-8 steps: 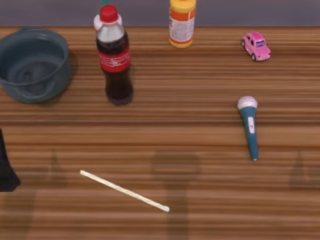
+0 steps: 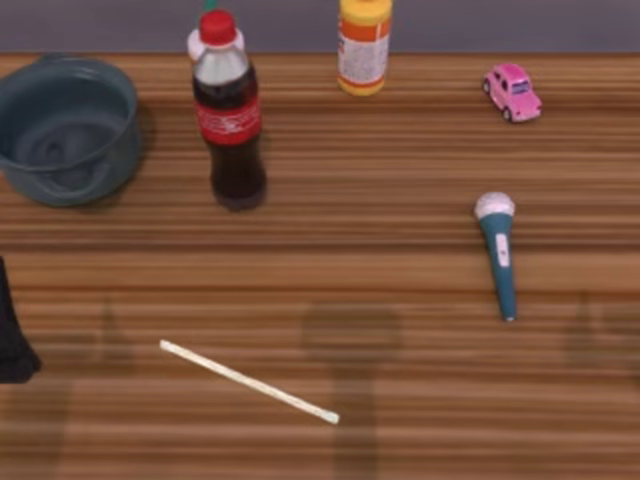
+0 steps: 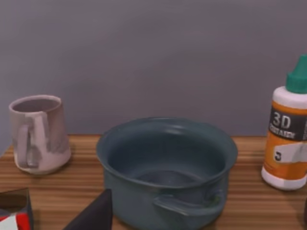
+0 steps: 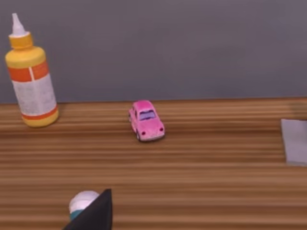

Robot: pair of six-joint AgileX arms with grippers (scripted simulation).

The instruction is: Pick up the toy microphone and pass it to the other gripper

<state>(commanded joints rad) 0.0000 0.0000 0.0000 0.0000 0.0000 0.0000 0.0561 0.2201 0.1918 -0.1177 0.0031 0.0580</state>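
Top view is showing the toy microphone (image 2: 498, 252) lying flat on the wooden table (image 2: 400, 200) at about three o'clock, head toward twelve, untouched. The pink toy car (image 2: 512, 92) is sitting well apart from it, toward one o'clock. The left gripper (image 2: 14, 335) is waiting at the nine o'clock edge; whether it is open I cannot tell. The right gripper is staying out of this view, one dark fingertip (image 4: 93, 213) showing beside the microphone's head in the right wrist view. The slim, rounded handle is probably risking a roll or a pinch-out if the fingers are closing off-centre.

The top view looked down at a slant on the table (image 2: 400, 260); both wrist views sat low, facing the back wall (image 3: 153, 52); each shared objects with it.
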